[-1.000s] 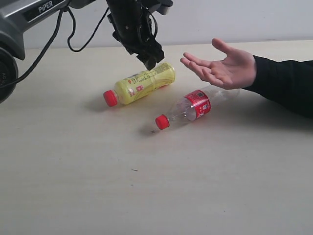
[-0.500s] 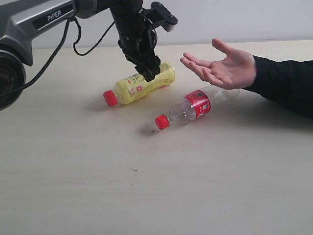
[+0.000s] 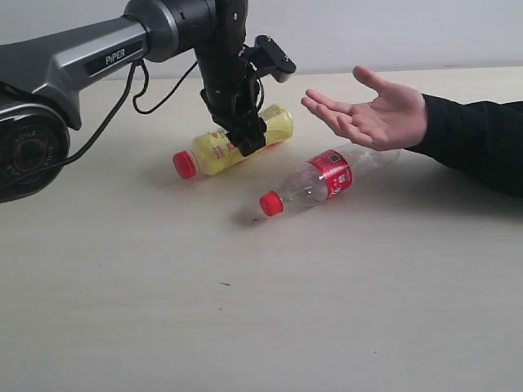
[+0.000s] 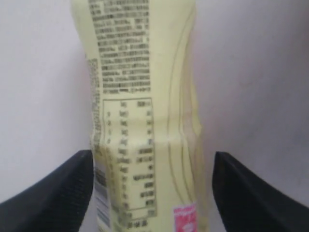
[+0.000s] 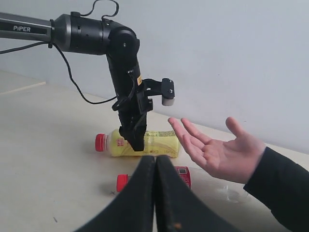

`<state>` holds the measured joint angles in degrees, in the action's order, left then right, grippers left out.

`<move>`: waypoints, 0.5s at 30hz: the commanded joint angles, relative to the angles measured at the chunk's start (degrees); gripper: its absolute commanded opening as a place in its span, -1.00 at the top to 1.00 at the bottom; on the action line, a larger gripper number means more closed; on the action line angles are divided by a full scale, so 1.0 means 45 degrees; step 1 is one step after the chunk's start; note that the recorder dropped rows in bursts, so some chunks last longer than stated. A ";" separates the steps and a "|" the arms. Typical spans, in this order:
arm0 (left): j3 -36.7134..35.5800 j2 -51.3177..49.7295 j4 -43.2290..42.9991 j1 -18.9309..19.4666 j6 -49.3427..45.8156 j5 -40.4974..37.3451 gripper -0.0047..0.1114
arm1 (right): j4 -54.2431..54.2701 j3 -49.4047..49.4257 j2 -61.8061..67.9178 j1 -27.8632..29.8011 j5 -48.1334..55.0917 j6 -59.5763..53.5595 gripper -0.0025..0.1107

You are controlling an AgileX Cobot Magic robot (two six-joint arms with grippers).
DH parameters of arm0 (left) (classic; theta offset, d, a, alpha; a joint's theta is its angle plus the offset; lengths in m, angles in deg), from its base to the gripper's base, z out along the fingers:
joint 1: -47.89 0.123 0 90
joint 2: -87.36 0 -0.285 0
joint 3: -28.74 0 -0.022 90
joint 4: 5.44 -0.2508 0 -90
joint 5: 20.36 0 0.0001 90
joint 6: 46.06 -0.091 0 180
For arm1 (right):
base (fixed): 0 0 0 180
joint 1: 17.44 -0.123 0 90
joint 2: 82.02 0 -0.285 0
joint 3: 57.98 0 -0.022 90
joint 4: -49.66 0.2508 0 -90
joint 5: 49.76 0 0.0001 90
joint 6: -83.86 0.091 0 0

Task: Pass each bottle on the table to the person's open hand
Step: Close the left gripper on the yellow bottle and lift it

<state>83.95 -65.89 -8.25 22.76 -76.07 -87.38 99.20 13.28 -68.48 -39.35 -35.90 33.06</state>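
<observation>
Yellow plastic marks the landmark: the yellow bottle (image 3: pixel 214 149) lies on its side on the pale bench (image 3: pixel 245 318), printed label upward. Its red cap (image 3: pixel 185 164) is at the end farther from the person's hand (image 3: pixel 372 114).

The left tool (image 3: pixel 249 140) is lowered over the middle of the yellow bottle, its jaws apart with one on each side of the body. In the left wrist view the two dark fingers (image 4: pixel 48 198) flank the label. One sits right at the bottle's edge, and the other shows a thin strip of bench between itself and the plastic, so the bottle is straddled but not clamped.

The clear bottle (image 3: pixel 327 174), with its red label and red screw cap (image 3: pixel 271 203), also lies on its side. It is near the yellow bottle and roughly parallel to it, but not touching.

Past the yellow bottle's base end, the person's hand is held open, palm up, above the bench. It comes out of a black sleeve (image 3: pixel 478 139) and hovers over the clear bottle's base.

The right tool (image 5: pixel 155 193) is well away from the yellow bottle. Its fingers are pressed together and hold nothing.
</observation>
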 commanded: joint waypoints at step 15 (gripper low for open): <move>0.0005 -0.0462 -0.0081 -0.0042 -0.0024 0.0079 0.28 | 0.0037 0.0036 -0.0075 -0.0025 0.0043 -0.0012 0.96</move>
<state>83.95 -68.19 -8.25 22.76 -76.07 -87.63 99.20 13.28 -68.48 -39.35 -35.90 33.06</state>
